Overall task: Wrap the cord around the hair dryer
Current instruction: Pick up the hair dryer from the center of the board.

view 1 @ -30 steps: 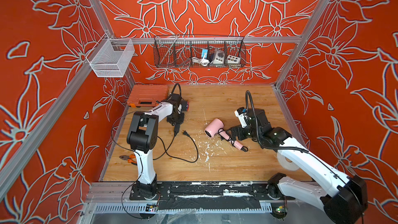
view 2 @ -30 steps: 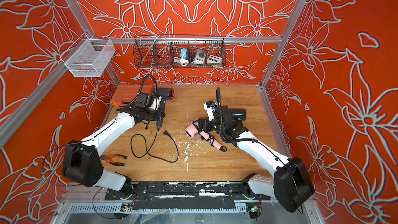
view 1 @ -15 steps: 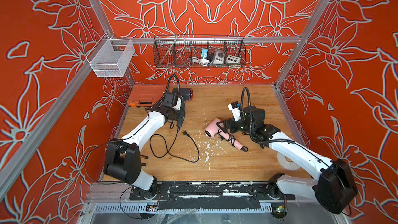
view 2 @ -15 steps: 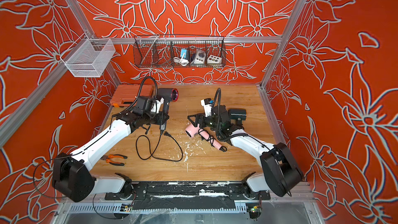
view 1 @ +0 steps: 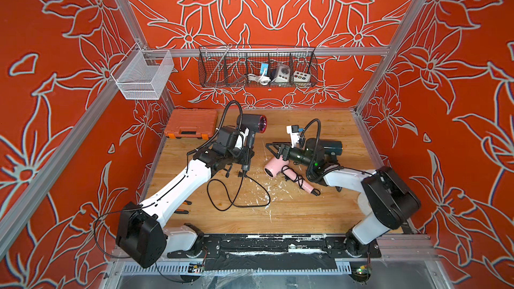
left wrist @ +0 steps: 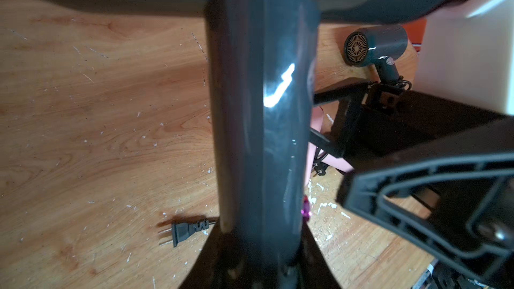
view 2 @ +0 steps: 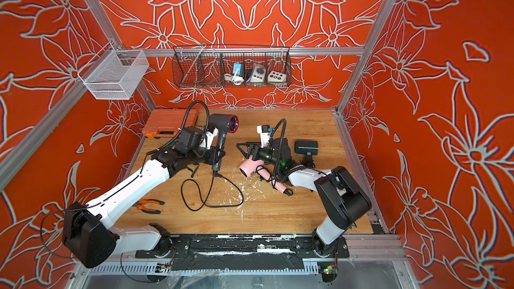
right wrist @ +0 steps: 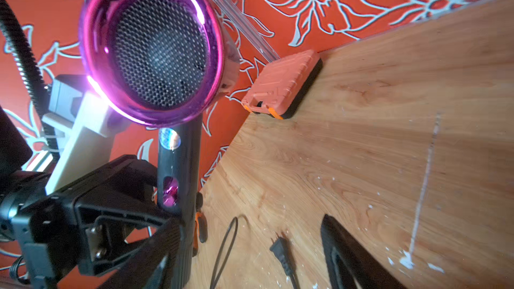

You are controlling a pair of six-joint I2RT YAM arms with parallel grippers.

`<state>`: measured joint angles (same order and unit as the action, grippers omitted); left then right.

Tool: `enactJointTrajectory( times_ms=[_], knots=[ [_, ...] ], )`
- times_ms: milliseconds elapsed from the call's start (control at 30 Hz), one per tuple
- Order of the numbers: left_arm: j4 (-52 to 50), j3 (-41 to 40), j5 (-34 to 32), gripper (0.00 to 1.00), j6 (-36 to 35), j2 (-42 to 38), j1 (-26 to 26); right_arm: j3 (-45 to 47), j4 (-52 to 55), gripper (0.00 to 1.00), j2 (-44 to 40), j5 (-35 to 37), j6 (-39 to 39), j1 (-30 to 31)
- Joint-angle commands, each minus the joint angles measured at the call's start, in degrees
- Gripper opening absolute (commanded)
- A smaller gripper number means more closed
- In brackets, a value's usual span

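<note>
- The dryer (view 1: pixel 251 127) looks rigid, glossy and top-heavy (likely slippery); its handle is the sound hold.
- The left hand (view 1: pixel 245 153) pinches that handle low, holding the dryer upright over the counter (view 1: pixel 292 218).
- The cord (view 1: pixel 236 198) is limp, trailing in loops to the plug (right wrist: pixel 282 251); take it near the handle.
- The right hand (view 1: pixel 274 148) hangs spread and empty, near the dryer.

wooden table (view 1: pixel 292 218) bears an orange case (view 1: pixel 191 123), pliers (view 2: pixel 148 206), a pink dryer (view 1: pixel 272 167), a teal dryer (view 1: pixel 333 147), a looped black cord (view 1: pixel 236 200).
</note>
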<state>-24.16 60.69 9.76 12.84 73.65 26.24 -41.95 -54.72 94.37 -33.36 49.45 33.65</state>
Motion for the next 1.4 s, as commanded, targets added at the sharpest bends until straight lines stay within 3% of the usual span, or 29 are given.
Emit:
enactJointTrajectory(
  times_ms=[0,200,567,900,1133,1367],
  knots=[
    [5.8,-0.5,-1.7,0.00,0.6,-1.6,1.3,-0.4,-19.0,0.82,4.1,-2.1,9.7,2.1],
    [6.6,-1.2,-3.6,0.00,0.2,-0.9,3.3,-0.3,-20.3,0.74,6.2,-0.1,8.7,4.7],
    [9.1,-3.0,-10.0,0.00,-1.8,-1.0,8.0,-1.4,-11.3,0.74,3.3,4.6,4.8,6.2],
    [12.5,-5.0,-15.9,0.00,-2.6,-1.8,12.8,-2.6,-9.5,0.65,2.0,8.0,4.2,7.4],
    [14.0,-5.4,-17.1,0.00,-2.5,-1.1,14.8,-3.1,-10.1,0.45,2.7,8.2,4.6,8.0],
    [13.8,-5.5,-16.6,0.00,-2.5,-1.9,15.1,-3.4,-10.1,0.14,2.7,7.7,4.5,8.0]
  ],
)
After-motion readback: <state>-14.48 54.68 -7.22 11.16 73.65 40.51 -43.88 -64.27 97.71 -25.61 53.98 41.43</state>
